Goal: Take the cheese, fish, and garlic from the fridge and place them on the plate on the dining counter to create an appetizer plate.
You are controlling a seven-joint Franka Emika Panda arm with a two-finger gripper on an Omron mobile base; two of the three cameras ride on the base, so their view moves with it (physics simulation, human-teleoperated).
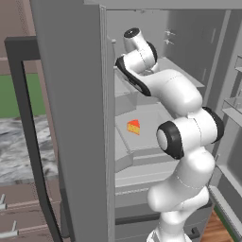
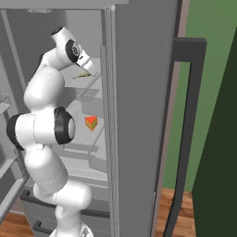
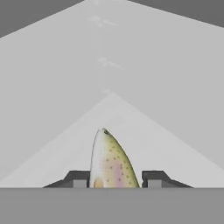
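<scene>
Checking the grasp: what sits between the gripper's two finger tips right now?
The fish lies between the finger tips in the hand view, pointing away over the bare grey fridge shelf; small gaps show either side.

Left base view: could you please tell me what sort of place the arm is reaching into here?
It looks like the inside of an open fridge in a kitchen: grey shelves, a cheese wedge lying on one, a fish on the shelf above, and the door's long dark bar handle.

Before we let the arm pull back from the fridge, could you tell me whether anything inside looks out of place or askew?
Nothing stands out. The cheese sits upright on a middle fridge shelf, and the fish lies flat on an upper shelf between the fingers.
</scene>
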